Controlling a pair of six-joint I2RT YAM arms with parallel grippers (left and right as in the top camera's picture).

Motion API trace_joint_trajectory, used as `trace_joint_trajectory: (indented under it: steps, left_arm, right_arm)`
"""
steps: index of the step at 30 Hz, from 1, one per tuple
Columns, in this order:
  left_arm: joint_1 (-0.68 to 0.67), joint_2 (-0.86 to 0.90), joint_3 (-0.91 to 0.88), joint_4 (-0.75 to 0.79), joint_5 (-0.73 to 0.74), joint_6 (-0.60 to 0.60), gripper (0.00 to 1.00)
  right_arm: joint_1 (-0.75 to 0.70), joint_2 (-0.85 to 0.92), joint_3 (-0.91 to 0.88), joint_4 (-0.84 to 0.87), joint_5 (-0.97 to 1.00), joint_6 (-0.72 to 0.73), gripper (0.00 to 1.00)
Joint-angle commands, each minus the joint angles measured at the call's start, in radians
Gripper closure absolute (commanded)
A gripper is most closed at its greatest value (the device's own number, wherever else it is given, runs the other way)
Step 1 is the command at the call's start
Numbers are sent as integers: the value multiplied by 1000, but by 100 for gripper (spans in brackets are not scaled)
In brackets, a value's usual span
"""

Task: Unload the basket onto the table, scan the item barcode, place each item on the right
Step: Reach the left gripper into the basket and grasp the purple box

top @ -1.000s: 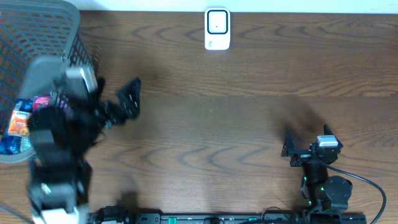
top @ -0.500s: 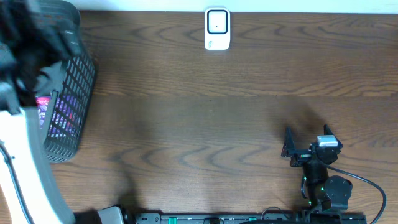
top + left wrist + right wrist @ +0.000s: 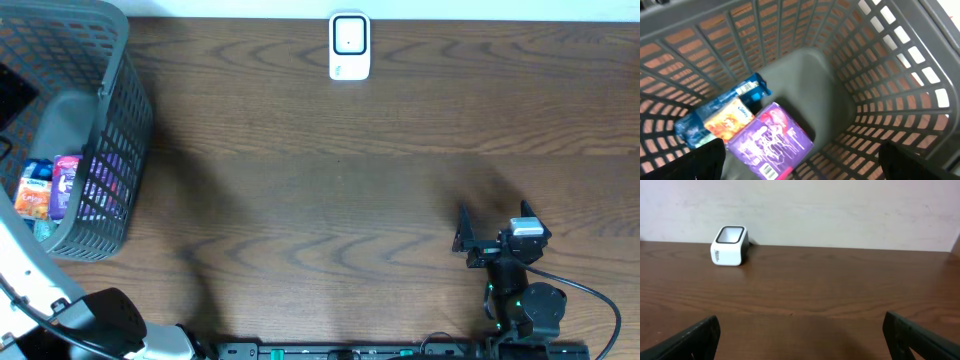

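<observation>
Several packets (image 3: 770,142) lie below the left pincer (image 3: 810,167), untouched.

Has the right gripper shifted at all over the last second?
No. The right gripper keeps the same offset from the white scanner in the overhead view, nearer the robot and to the scanner's right, with its jaws wide open.

- Cut off at 9 o'clock overhead: basket (image 3: 120,115), left arm (image 3: 100,320).
- Cut at 6 o'clock, left wrist view: purple packet (image 3: 771,142), barcode (image 3: 769,171) incomplete.
- Half covered by orange packet (image 3: 727,117): blue packet (image 3: 747,90).
- Only tips seen: left fingertips (image 3: 702,162).
</observation>
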Motion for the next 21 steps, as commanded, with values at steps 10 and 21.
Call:
trace_joint_trajectory:
  steps: [10, 21]
  left_arm:
    - [-30, 129, -53, -6, -193, -219, 2]
    - [-36, 361, -53, -99, -192, -339, 11]
  right_arm:
    - [-5, -5, -2, -3, -6, -15, 1]
    - [-5, -5, -2, -3, -6, -15, 1]
